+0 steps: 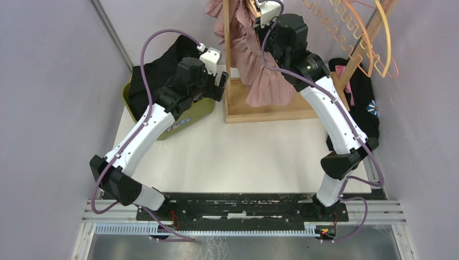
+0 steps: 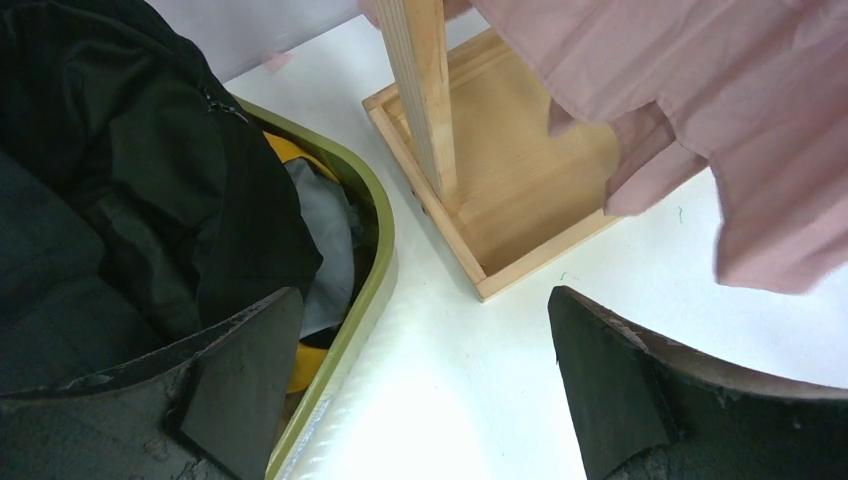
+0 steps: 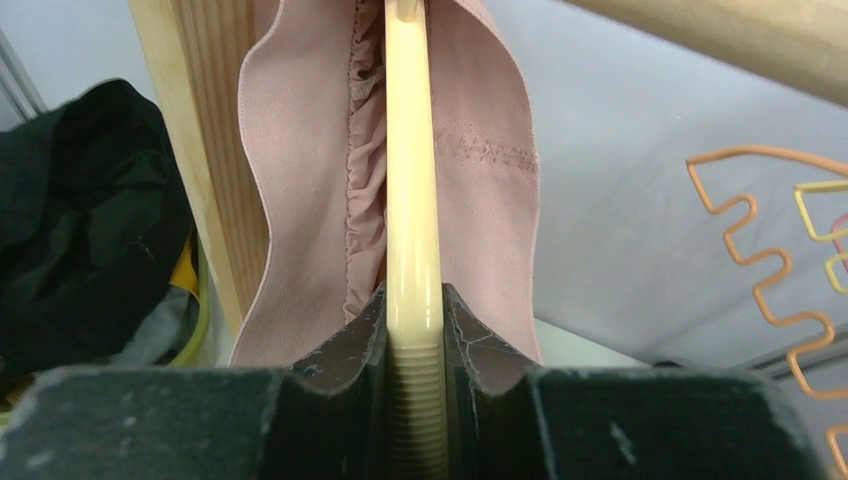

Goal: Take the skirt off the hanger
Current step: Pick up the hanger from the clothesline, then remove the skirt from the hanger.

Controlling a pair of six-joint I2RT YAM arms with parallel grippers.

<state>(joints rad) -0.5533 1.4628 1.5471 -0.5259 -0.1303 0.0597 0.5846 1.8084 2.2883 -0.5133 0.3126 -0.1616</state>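
Pink skirt hangs in the upper centre of the overhead view, its ruffled folds draping down beside the upright post of a wooden stand. In the right wrist view its waistband runs up both sides of a cream hanger, with gathered cloth just left of the bar. The right gripper has its jaws clamped on that hanger bar, one dark finger pressed against each side (the ribbed part of the bar sits between them). The skirt cloth lies right against the outer faces of the fingers.

The left gripper hovers lower and to the left in the overhead view, above the white table, jaws wide apart and holding nothing. Its wrist view shows the stand's tray-like base at upper centre and the skirt's hem at upper right, both apart from the fingers. At the left of that view a green bin is stuffed with black clothing. Orange hangers hang at the upper right of the overhead view, above another dark garment.
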